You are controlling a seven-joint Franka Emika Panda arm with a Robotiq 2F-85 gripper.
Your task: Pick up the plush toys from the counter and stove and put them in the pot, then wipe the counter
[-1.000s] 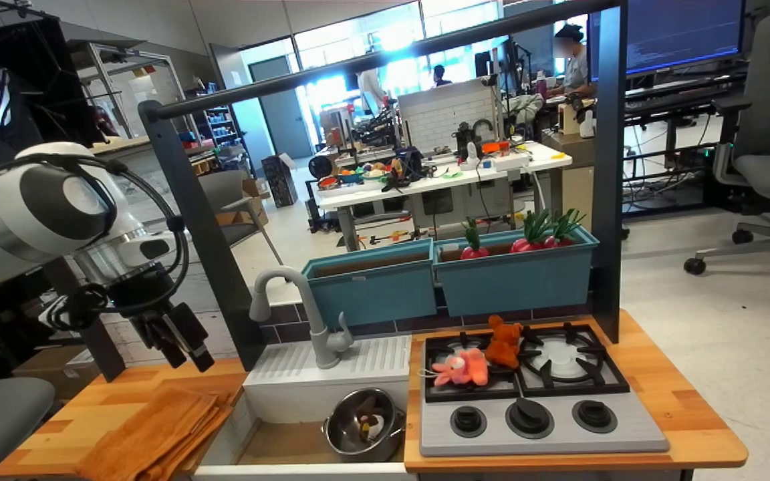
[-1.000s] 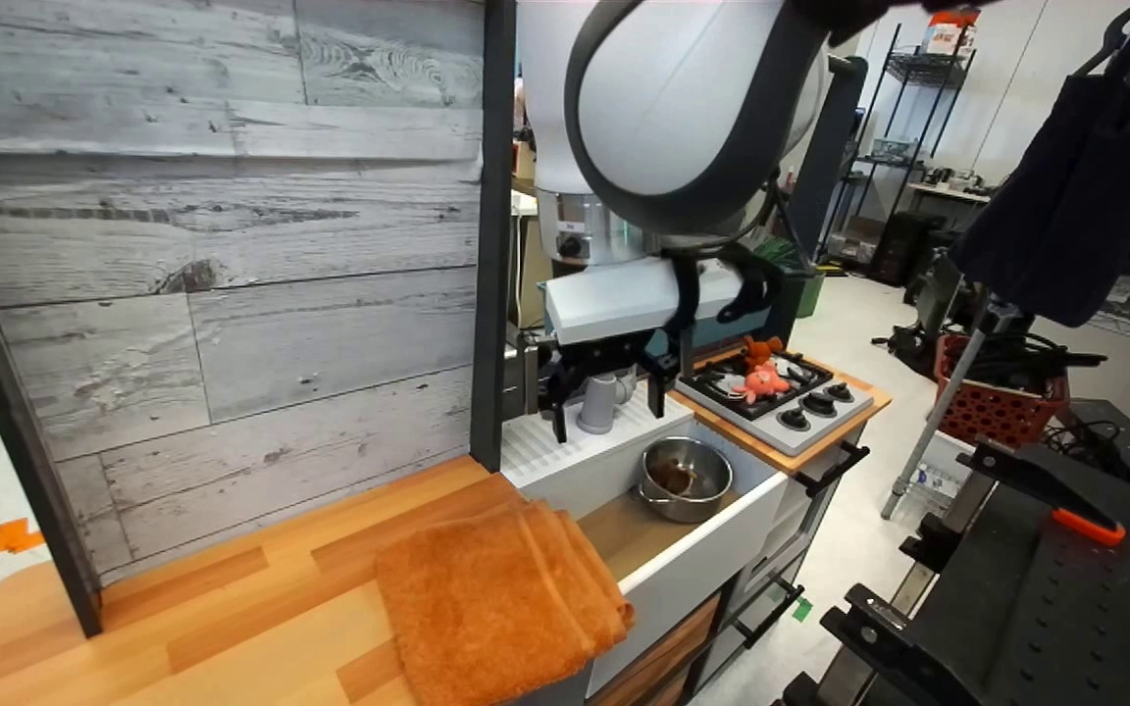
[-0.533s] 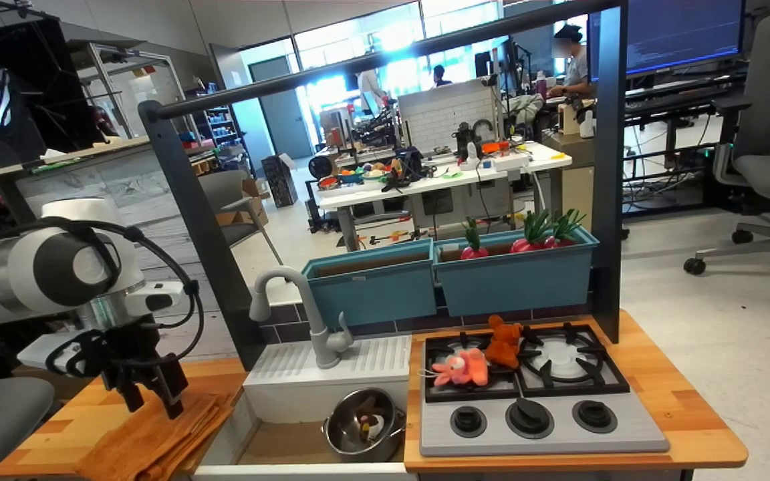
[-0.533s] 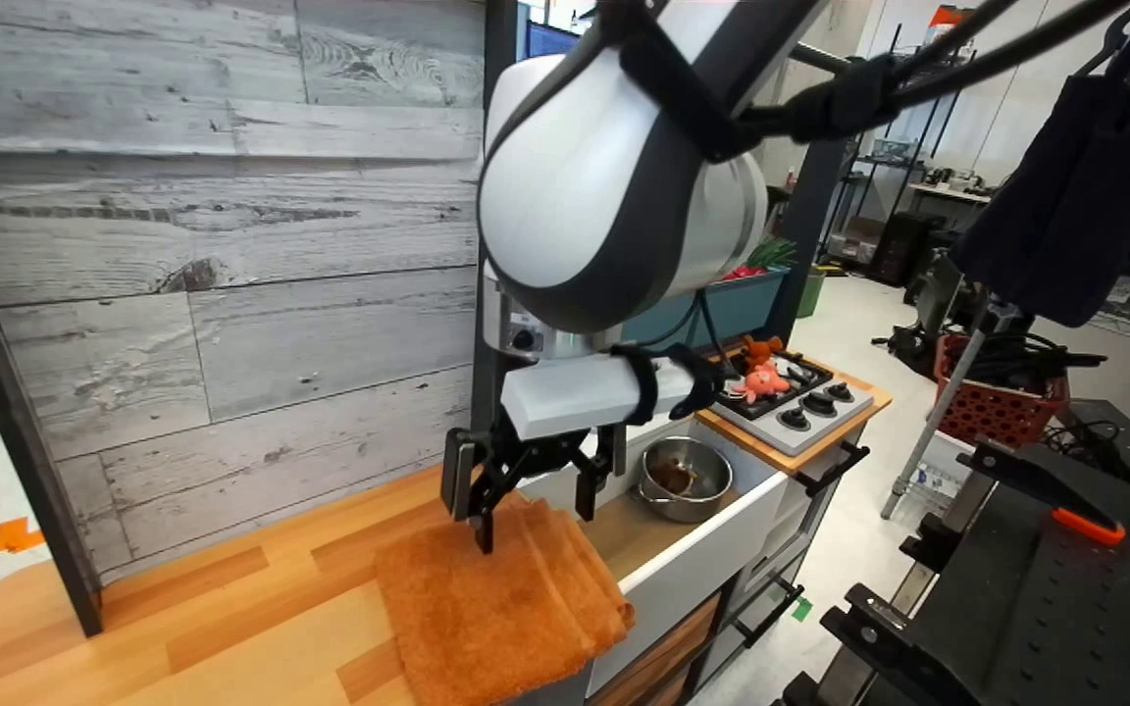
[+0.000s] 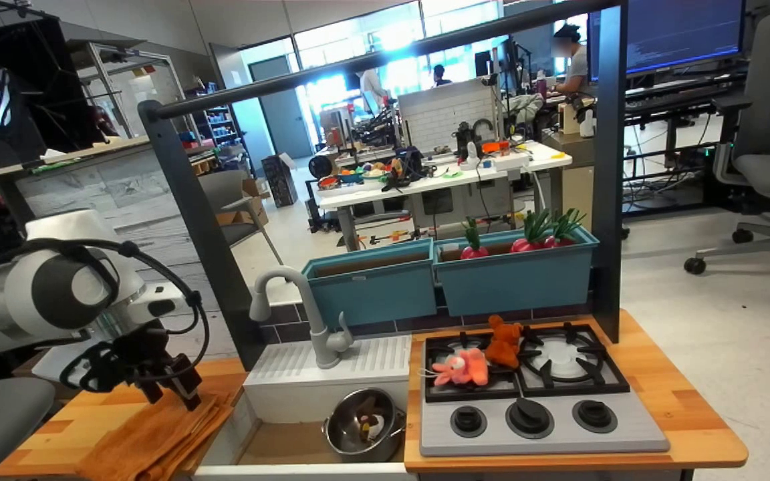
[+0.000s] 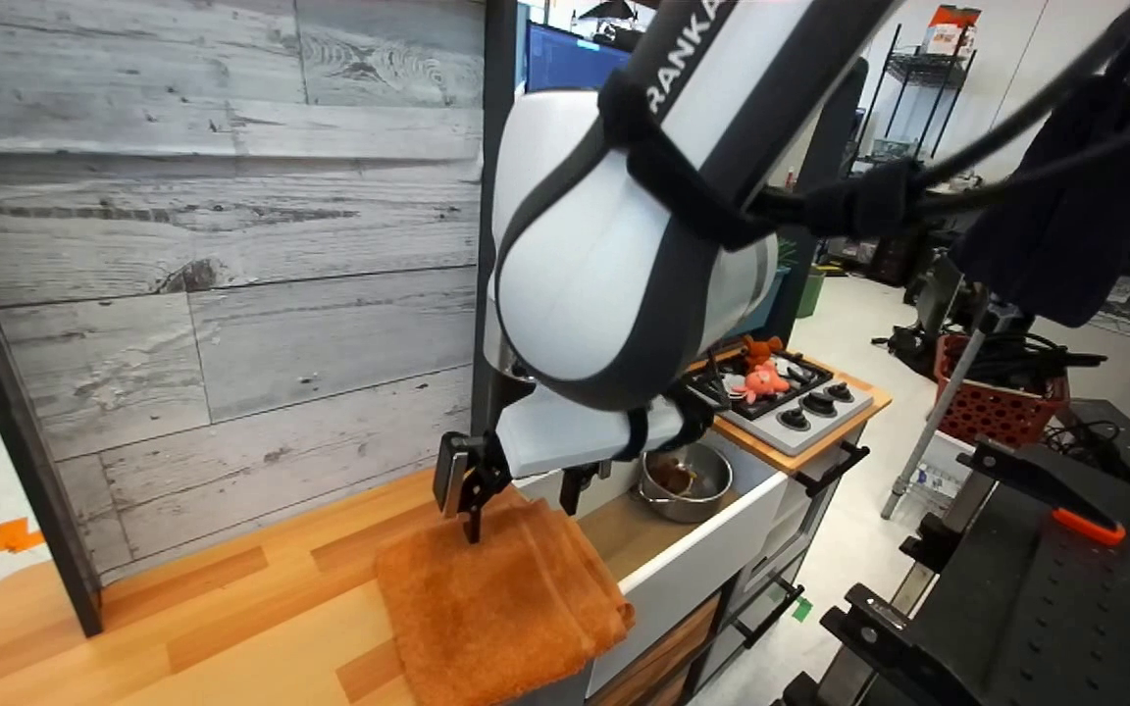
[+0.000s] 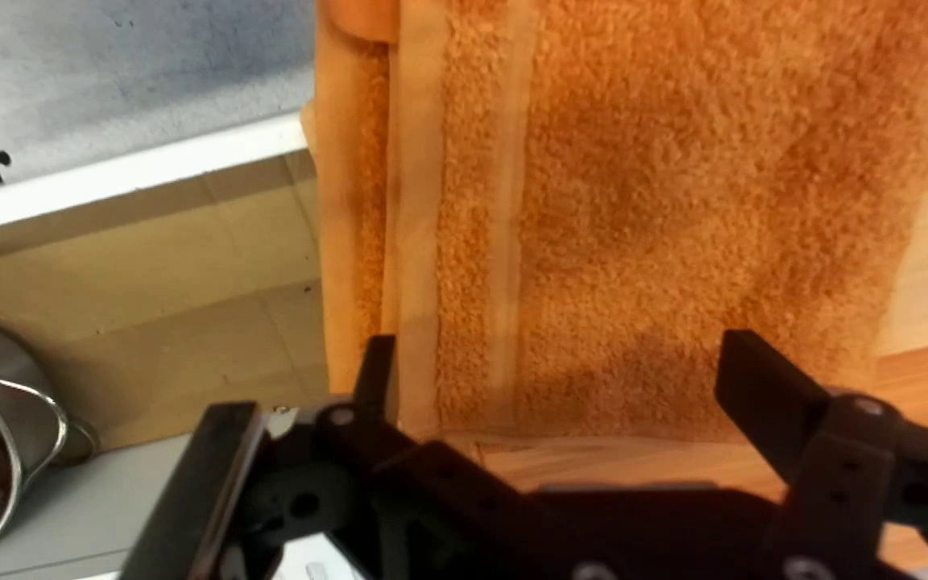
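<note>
My gripper (image 7: 558, 354) stands open over the folded orange cloth (image 7: 633, 201), with nothing held between its fingers; whether a fingertip touches the cloth I cannot tell. The cloth lies on the wooden counter (image 6: 231, 608) beside the sink. On the stove (image 5: 438, 434) two plush toys rest together: a pink one (image 5: 463, 369) and a red-orange one (image 5: 504, 342) behind it. The steel pot (image 6: 688, 510) stands in the sink and holds a dark brown thing (image 5: 371, 427) with white and yellow parts. The pot is cut by the left edge of the wrist view.
The white sink (image 5: 318, 473) lies between the cloth and the stove, with a grey faucet (image 5: 321, 334) behind it. Two blue planters (image 5: 371, 294) hang at the back. A dark post (image 5: 198, 234) and a grey plank wall (image 6: 231, 294) rise near the arm.
The arm has come down from above to low over the cloth. In the last half second the gripper has tilted and shifted slightly. Toys, pot and cloth are unmoved.
</note>
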